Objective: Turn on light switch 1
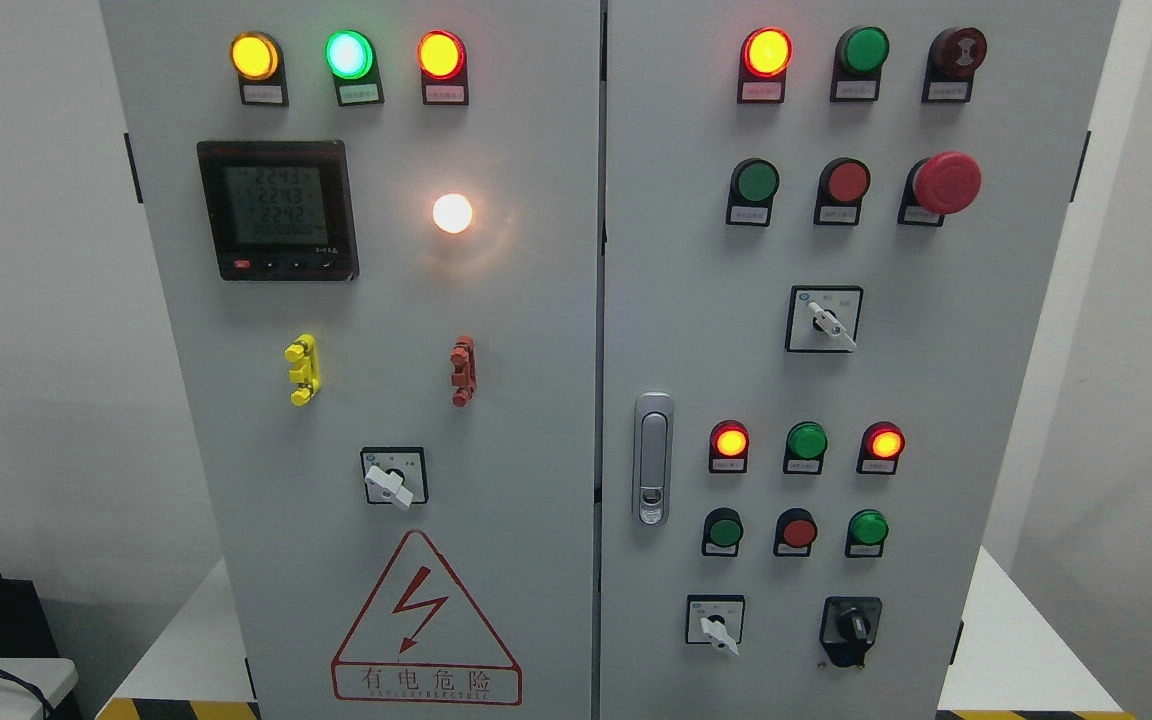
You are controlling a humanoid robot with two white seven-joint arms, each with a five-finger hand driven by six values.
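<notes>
Triangular warning decal (425,620), matte grey cabinet (536,400)

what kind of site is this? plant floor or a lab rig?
Probably a lab or training room rather than a plant floor: a grey two-door electrical control cabinet stands against plain white walls. Telling signs: lit indicator lamps, a digital power meter, a red emergency-stop button and a high-voltage warning triangle. No robot hand shows.

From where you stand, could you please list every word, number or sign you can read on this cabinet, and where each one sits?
"有电危险": red-bordered triangular lightning warning sign, lower left door.
"2243", three rows, roughly legible: black digital meter, upper left door; its bottom row is too blurred.
Small white labels under the round lamps and buttons: too small to read.
</notes>
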